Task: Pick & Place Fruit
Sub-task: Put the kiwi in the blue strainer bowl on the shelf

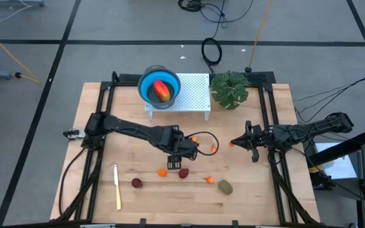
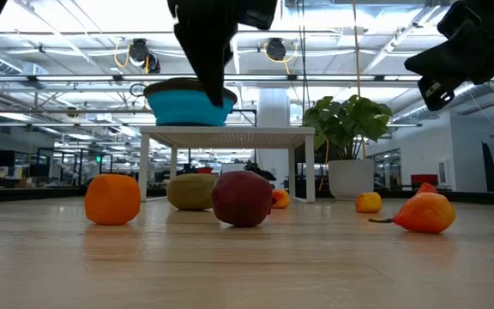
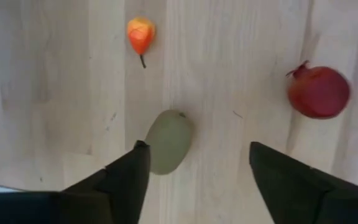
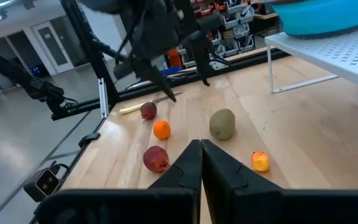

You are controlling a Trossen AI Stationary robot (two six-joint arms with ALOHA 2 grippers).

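My left gripper (image 3: 199,147) is open and hovers above the table's middle (image 1: 187,154), pointing down. An olive-brown oval (image 3: 168,142) lies on the wood below it, close to one finger and untouched. A dark red ball (image 3: 317,92) and a small orange piece with a stem (image 3: 140,34) lie nearby. The oblong red-orange-yellow piece (image 1: 161,90) sits in the blue bowl (image 1: 148,81). A second olive oval (image 1: 225,187), another dark red ball (image 1: 136,183) and tiny orange pieces (image 1: 162,171) rest on the table. My right gripper (image 4: 201,144) is shut, raised at the right (image 1: 235,143).
The blue bowl stands on a white perforated stand (image 1: 192,95) at the far middle, with a leafy plant (image 1: 230,88) to its right. A cream-yellow knife (image 1: 116,185) lies near the left front. Black rails (image 1: 268,120) frame the board on both sides.
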